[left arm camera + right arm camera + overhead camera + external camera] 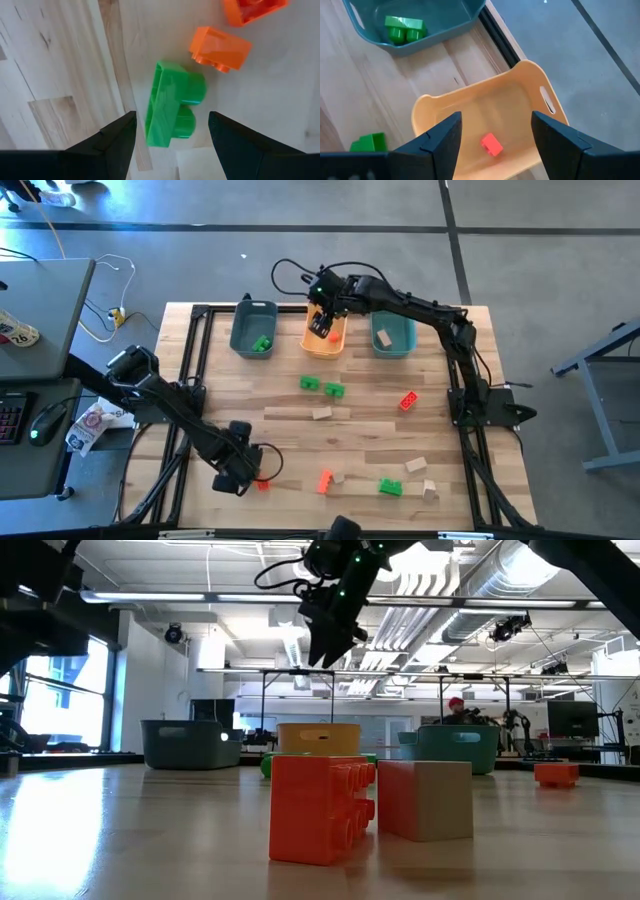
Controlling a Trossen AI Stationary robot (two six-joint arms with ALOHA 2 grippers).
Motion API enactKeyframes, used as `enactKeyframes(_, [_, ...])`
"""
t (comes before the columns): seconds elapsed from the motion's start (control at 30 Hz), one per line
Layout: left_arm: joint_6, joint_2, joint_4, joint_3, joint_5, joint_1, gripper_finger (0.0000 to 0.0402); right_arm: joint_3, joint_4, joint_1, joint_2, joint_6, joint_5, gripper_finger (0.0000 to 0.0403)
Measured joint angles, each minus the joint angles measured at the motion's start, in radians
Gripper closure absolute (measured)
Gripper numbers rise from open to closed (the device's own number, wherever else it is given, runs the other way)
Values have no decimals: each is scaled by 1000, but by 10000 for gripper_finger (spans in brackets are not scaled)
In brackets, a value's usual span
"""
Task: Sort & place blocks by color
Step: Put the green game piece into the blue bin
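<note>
Over the orange bin (324,337) at the table's far edge, right gripper (322,326) hovers with jaws wide and empty; red-orange block (492,144) lies on that bin's floor, apart from the fingers, so this drop looks done; best next move is a straight lift clear of the rim before swinging back for the red block (408,401) on the right side of the table. Near the front left edge, left gripper (237,468) sits low, jaws wide, nothing held; the wrist view shows a green block (172,105) lying between the open fingers, an orange block (220,48) just beside it; likely step there is a descent and close on the green one only; jaws should straddle its flat sides and stay off the orange neighbour so it is not dragged along. Left teal bin (253,329) already holds one green block (262,343); right teal bin (392,334) holds a tan block (382,337); several green, tan and red pieces remain loose on the table (360,440).
</note>
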Motion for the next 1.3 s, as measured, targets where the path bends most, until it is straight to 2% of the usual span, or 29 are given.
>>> enactKeyframes(0.37, [-11, 101, 16, 0, 30, 0, 167, 2, -3, 1, 0, 0, 0, 178])
enactKeyframes(0.67, [-24, 127, 32, 0, 17, 2, 173, 2, -56, 6, 0, -1, 2, 178])
enactKeyframes(1.07, [-20, 115, 52, -26, 43, 3, 294, 2, -249, 83, -51, -53, 22, 178])
enactKeyframes(1.23, [-9, 87, 59, -33, 37, 2, 309, 2, -336, 145, -68, -53, 20, 178])
enactKeyframes(1.3, [-7, 63, 55, -40, -8, 2, 312, 2, -372, 173, -69, -53, 19, 178])
